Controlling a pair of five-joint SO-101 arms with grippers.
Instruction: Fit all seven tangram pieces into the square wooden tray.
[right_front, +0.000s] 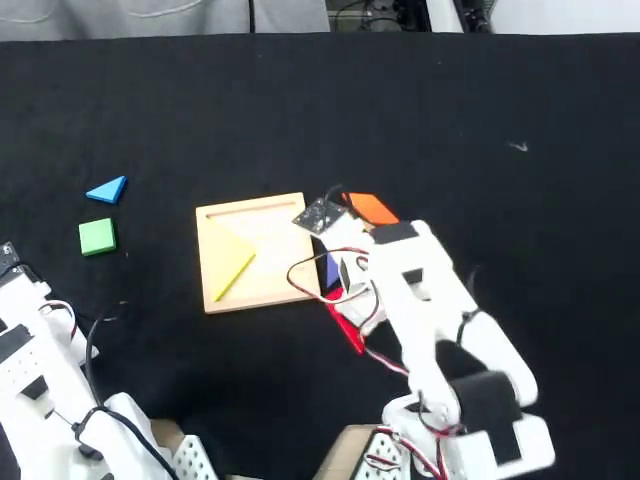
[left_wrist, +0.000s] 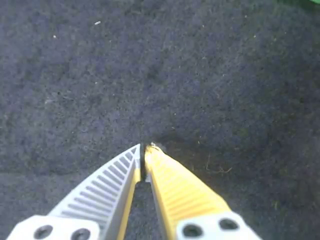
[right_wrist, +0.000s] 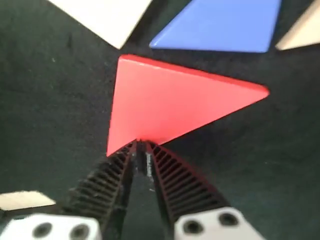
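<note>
Right gripper (right_wrist: 142, 150) clenched, empty, tips butting red triangle (right_wrist: 170, 105) edge; triangle flat, just beside tray (right_front: 270, 222); right arm nearer.

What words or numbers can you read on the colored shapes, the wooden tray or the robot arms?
None can be read.
The wooden tray, red triangle, blue piece and green square carry no print.
The speckled patch by the tray's corner is too blurred to read.
</note>
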